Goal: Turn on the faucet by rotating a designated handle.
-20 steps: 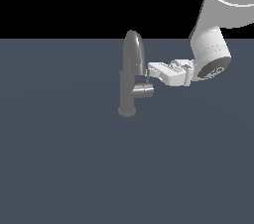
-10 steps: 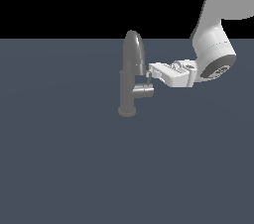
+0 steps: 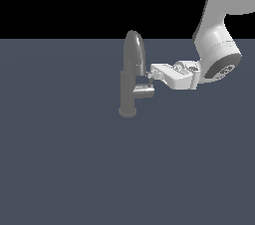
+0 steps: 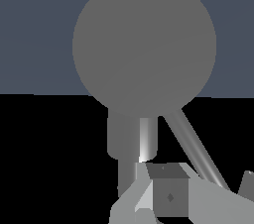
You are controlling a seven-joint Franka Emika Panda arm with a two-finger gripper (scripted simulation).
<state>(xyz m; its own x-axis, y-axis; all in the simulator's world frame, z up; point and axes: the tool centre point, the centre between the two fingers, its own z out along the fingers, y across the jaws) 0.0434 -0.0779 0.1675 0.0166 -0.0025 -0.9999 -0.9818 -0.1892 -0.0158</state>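
Faucet (image 3: 130,77): upright on desk (image 3: 74,169), spout arched above post.
Handle (image 3: 144,91): stub on faucet's arm-facing side, thin lever rod rising from it.
Hand (image 3: 151,74): fingertips at lever rod; grip cannot be told.
Progress: contact stage reached; rotation apparently begun.

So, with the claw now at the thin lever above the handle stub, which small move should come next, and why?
Probably a short sideways push on the lever. In the exterior view the claw sits at the faucet, just above the handle stub, with the thin dark rod at its tip. Contact looks made or nearly made, though I cannot tell whether the claw is open or shut.
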